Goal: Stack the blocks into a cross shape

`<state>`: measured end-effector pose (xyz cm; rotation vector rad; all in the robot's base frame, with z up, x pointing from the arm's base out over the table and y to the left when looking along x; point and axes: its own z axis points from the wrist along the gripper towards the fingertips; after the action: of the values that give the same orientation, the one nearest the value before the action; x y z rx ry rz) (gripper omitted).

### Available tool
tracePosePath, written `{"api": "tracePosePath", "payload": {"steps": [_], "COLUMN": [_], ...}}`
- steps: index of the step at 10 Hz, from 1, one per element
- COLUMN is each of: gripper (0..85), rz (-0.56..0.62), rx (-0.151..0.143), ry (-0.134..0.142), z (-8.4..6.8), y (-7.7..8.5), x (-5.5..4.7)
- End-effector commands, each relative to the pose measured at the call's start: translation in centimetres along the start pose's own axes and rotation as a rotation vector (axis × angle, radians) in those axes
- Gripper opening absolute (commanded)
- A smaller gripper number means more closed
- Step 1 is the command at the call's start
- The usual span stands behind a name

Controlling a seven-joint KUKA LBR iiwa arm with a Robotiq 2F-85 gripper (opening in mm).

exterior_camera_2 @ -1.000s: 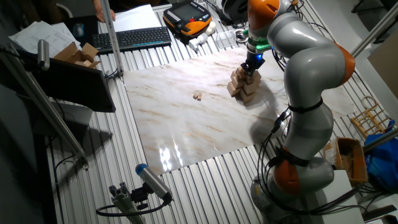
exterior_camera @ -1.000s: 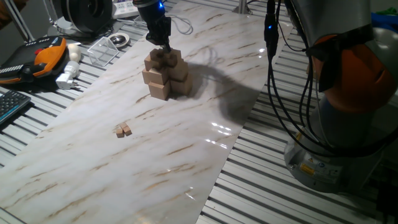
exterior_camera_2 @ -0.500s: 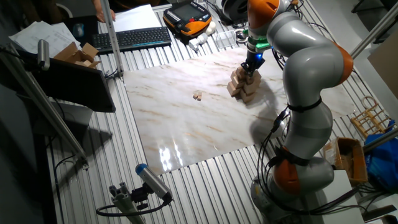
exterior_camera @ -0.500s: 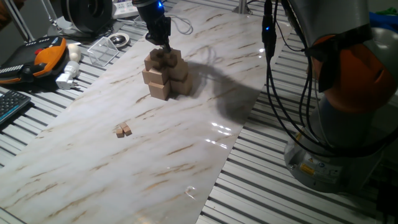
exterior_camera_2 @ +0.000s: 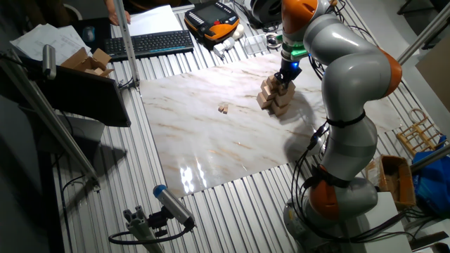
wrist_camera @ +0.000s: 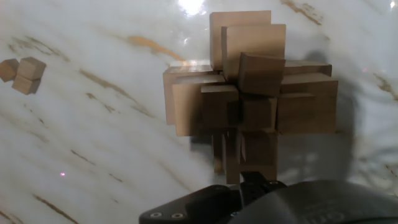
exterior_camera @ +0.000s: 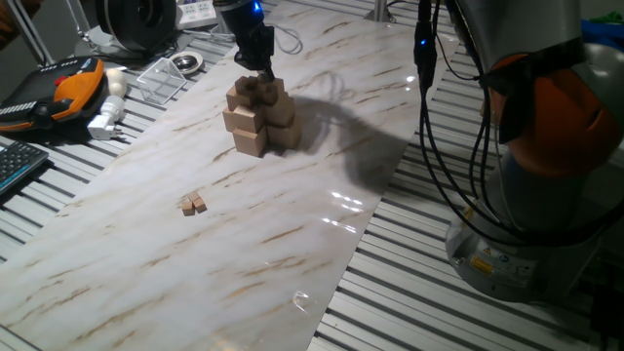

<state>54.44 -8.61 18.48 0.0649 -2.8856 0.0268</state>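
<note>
Several tan cubes form the tiered cross shape (exterior_camera: 258, 115), plus-shaped from above

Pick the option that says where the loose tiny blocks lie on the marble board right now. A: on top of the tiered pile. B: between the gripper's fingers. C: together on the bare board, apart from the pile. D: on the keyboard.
C: the tiny blocks sit side by side on the bare marble board, well away from the cross shape, over which the gripper hangs.
</note>
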Motion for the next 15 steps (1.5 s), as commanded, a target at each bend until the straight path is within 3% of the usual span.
{"api": "tracePosePath", "payload": {"steps": [1,7,15], "gripper": [0.0,0.0,0.0], "rz": [0.001,-0.008,-0.019], "rx": [0.004,-0.002,-0.005], "ry": [-0.005,-0.016,-0.030], "z": [0.1,1.0,1.5], "y": [0.1,-0.2,-0.3], "x": [0.0,0.1,-0.7]}}
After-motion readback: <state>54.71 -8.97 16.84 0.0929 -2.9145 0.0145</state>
